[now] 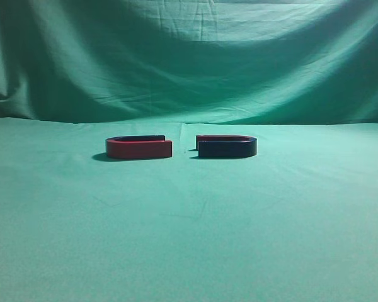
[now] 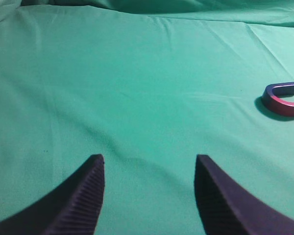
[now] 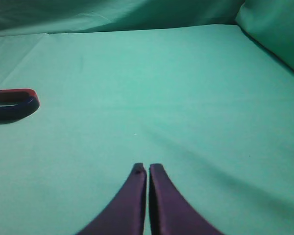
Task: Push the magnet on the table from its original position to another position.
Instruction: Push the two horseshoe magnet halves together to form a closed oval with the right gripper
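Observation:
The magnet lies flat on the table, right of centre, showing a navy-blue side and a thin red far arm, with its open end to the left. It also shows at the left edge of the right wrist view. My right gripper is shut and empty, low over the cloth, well to the right of the magnet and nearer than it. My left gripper is open and empty over bare cloth. Neither gripper shows in the exterior view.
A second U-shaped magnet showing a red side lies left of the navy one, their open ends facing across a small gap. It also shows at the right edge of the left wrist view. A draped green backdrop rises behind the table.

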